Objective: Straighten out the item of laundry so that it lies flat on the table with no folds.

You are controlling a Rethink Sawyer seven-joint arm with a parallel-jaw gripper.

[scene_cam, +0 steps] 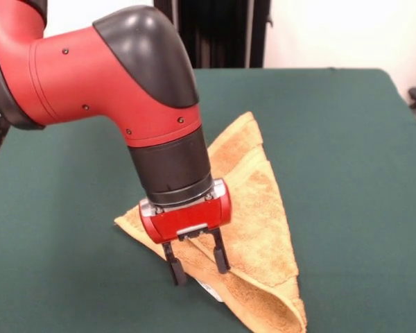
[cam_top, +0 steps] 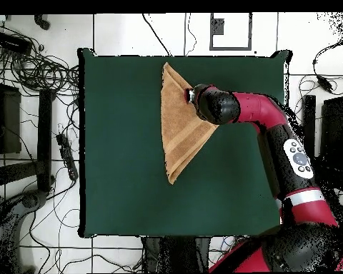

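Laundry item (scene_cam: 260,208): orange-tan towel, folded into a triangle, lying on the green table (scene_cam: 347,139) directly beneath and around my claw (scene_cam: 196,267). My fingers stand apart, tips down at the towel's folded edge, nothing clamped between them. A small white tag (scene_cam: 211,291) shows just beside my fingertips. Overhead, my arm (cam_top: 264,114) overlaps the towel's side.

No readable text anywhere; the towel's (scene_cam: 253,208) tag seems blank.
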